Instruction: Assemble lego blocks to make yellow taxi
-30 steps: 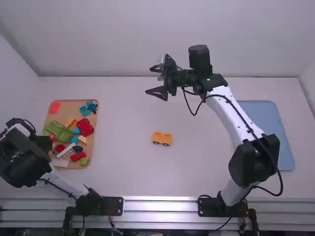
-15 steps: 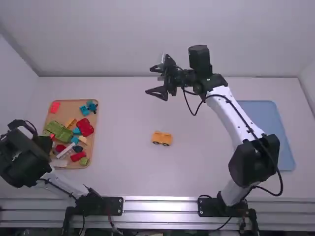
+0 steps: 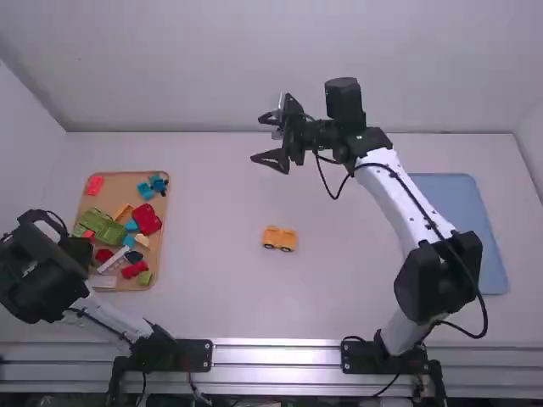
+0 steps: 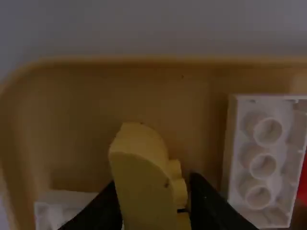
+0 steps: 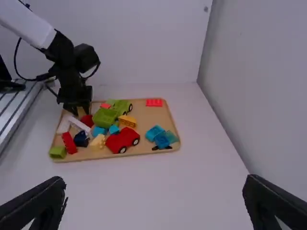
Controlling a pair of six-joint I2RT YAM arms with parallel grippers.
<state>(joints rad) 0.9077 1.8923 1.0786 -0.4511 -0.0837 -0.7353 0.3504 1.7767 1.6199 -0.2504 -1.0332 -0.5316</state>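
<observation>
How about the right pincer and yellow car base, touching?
Apart. The high view shows white tabletop between the right pincer and the yellow car base.

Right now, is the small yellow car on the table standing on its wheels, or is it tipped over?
Upright: the yellow car stands on the table with its dark wheels down.

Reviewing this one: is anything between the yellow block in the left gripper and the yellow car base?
Yes, low clutter: other loose blocks, such as the dark blue piece, then the tray's rim. The right gripper hangs off that line.
</observation>
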